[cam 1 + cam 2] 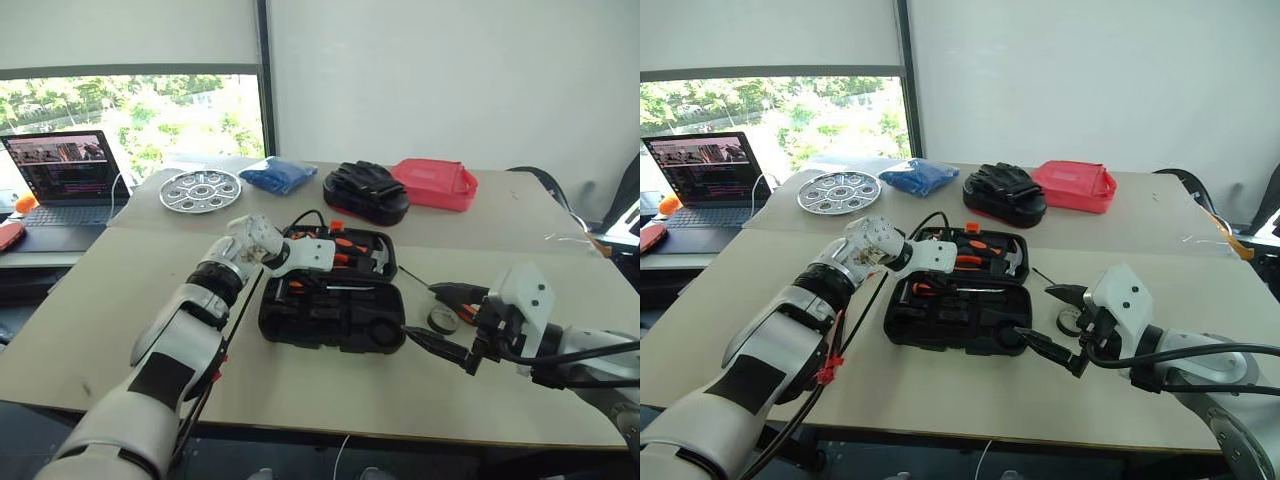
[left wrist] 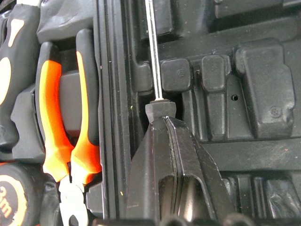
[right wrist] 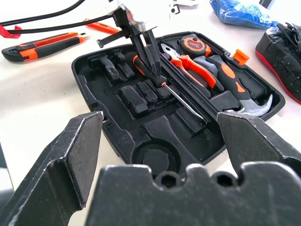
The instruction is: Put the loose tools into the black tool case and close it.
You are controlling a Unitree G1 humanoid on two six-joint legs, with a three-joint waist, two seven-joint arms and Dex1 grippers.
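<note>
The black tool case point(image 1: 330, 322) lies open in the middle of the table; pliers point(image 2: 61, 132), a hammer point(image 3: 244, 101) and a tape measure sit in its far half. My left gripper point(image 3: 157, 77) reaches down into the near half, shut on a screwdriver point(image 3: 186, 101) just behind its steel shaft point(image 2: 151, 52). The shaft lies along the moulded recesses. My right gripper point(image 1: 430, 315) hangs open to the right of the case, above a small black tape roll point(image 1: 443, 320). A utility knife point(image 3: 47, 44) and a slim orange tester pen point(image 3: 101, 27) lie on the table left of the case.
At the back stand a round silver tray point(image 1: 200, 190), a blue bag point(image 1: 278, 175), a black bundle with gloves point(image 1: 365, 192) and a red pouch point(image 1: 435, 183). An open laptop point(image 1: 65, 180) sits on a side table at far left.
</note>
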